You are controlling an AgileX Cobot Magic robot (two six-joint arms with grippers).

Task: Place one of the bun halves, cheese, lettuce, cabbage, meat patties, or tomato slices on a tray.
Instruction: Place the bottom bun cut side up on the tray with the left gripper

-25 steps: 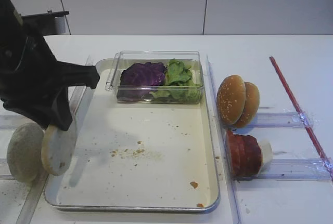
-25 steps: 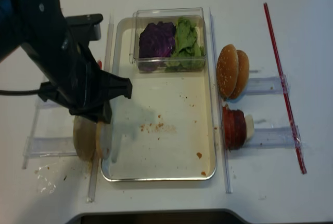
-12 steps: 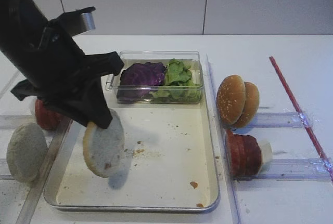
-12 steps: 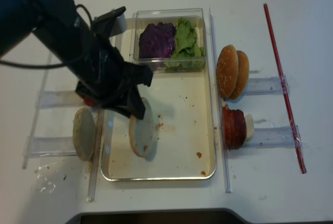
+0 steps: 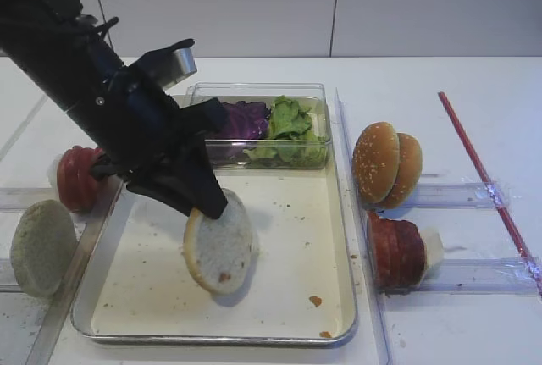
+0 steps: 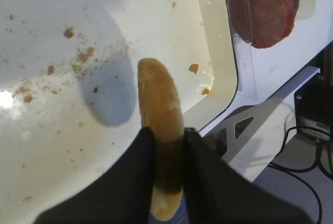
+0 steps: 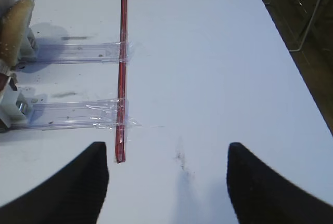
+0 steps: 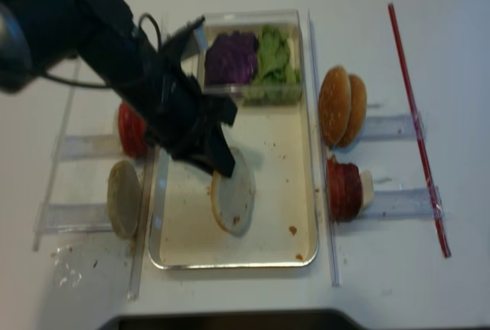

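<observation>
1. Gripping a bun half (image 5: 219, 251) by its upper edge, the left gripper (image 5: 208, 204) holds it on edge over the centre of the tray (image 5: 292, 310), jaws clamped tight on the bread.
2. Hanging straight below the jaws, the bun's flat face stands near upright, so it must tip over to lie flat.
3. At lower frame in its own wrist view, the right gripper (image 7: 167, 174) idles far right, jaws apart, empty.

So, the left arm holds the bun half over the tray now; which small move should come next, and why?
Probably lower a little and then open: the left fingers pinch the bun half on edge above bare tray surface, its shadow separate below.
</observation>
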